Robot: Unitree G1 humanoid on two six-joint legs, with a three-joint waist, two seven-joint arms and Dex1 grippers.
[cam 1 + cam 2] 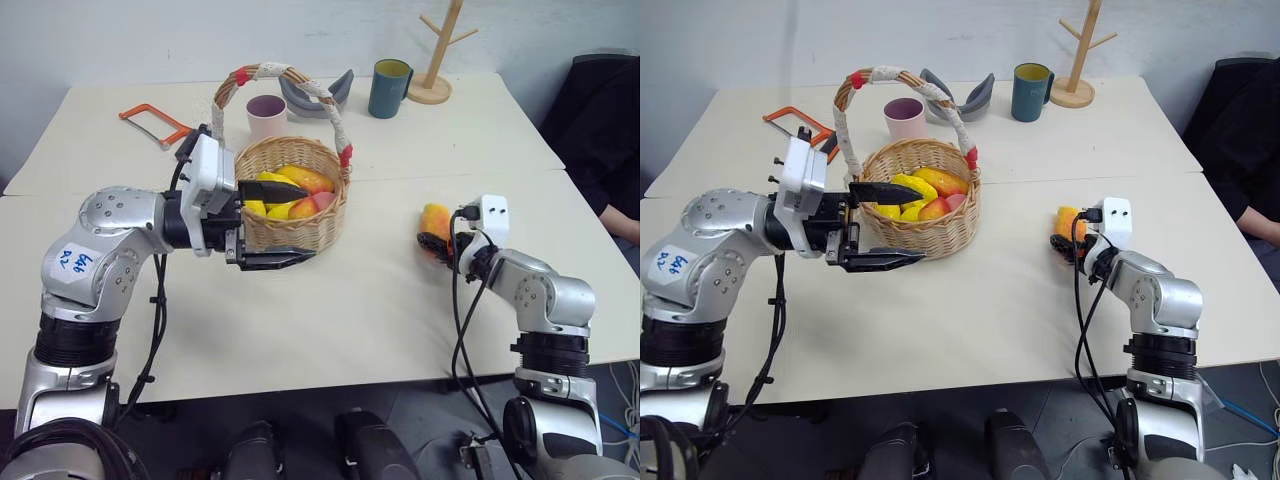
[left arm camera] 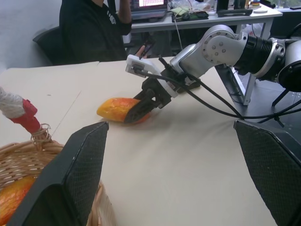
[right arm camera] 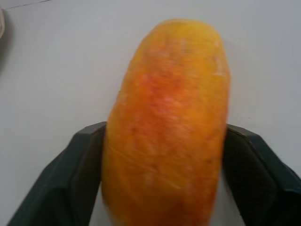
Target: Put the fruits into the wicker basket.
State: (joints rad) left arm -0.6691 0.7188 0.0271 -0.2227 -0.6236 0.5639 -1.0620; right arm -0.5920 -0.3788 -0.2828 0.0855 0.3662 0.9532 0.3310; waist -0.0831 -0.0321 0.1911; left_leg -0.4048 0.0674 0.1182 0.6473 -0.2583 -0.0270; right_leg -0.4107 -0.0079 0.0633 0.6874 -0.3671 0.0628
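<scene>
Oblong orange-red-yellow toy mango (image 3: 164, 127) above a cream tabletop (image 1: 350, 310); round tan woven wicker basket (image 1: 300, 225), handle white-wrapped with red ends; pale pink cup (image 1: 266, 115); dark teal mug (image 1: 389, 88)

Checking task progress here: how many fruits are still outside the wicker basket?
1. A mango-like fruit is held above the table between the right gripper's fingers. The wicker basket already holds several fruits; some may be hidden inside.

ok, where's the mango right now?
The mango is held above the table on the robot's right, well right of the basket, between the right tool's fingers.
</scene>
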